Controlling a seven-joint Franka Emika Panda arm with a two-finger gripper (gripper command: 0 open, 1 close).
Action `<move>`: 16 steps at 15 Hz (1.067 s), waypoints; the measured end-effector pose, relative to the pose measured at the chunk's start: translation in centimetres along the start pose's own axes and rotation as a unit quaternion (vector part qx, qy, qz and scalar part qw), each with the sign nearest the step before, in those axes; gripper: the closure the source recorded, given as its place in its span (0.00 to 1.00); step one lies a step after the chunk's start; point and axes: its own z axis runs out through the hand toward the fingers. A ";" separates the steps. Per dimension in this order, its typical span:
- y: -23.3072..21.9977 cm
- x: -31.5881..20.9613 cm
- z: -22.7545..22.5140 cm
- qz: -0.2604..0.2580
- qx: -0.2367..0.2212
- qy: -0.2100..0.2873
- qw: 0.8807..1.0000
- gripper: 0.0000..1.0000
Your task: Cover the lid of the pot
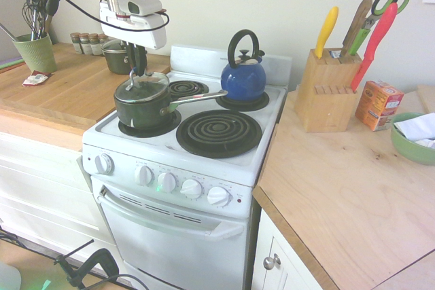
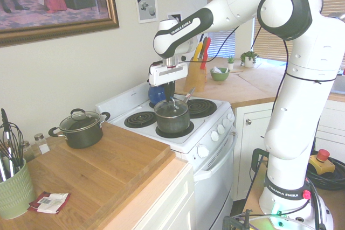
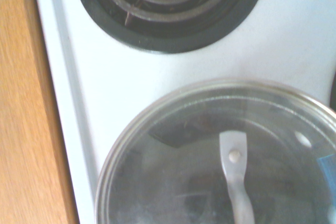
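The pot (image 1: 144, 112), a dark saucepan with a long silvery handle (image 1: 200, 98), stands on the stove's front left burner; it also shows in the second exterior view (image 2: 172, 119). The glass lid (image 1: 143, 88) with its metal rim lies over the pot's mouth, slightly tilted. My gripper (image 1: 138, 71) comes straight down from above and is shut on the lid's small central handle. In the wrist view the lid (image 3: 173, 182) fills the lower part, with its metal handle strap (image 3: 233, 171) in the middle. From the other side the gripper (image 2: 170, 98) sits right on top of the lid (image 2: 171, 105).
A blue kettle (image 1: 242, 76) stands on the back right burner. The front right burner (image 1: 219, 132) is bare. A small black two-handled pot (image 2: 81, 127) sits on the wooden counter left of the stove, near a green utensil cup (image 1: 35, 52). A knife block (image 1: 328, 89) stands to the right.
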 end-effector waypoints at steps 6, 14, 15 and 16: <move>0.0 0.2 1.8 0.001 -0.014 -0.010 1.000 1.00; -0.3 0.4 2.1 0.002 -0.016 -0.012 1.000 0.00; -0.3 0.4 2.1 0.002 -0.015 -0.011 1.000 0.00; -0.3 0.4 2.0 0.002 -0.015 -0.010 1.000 0.00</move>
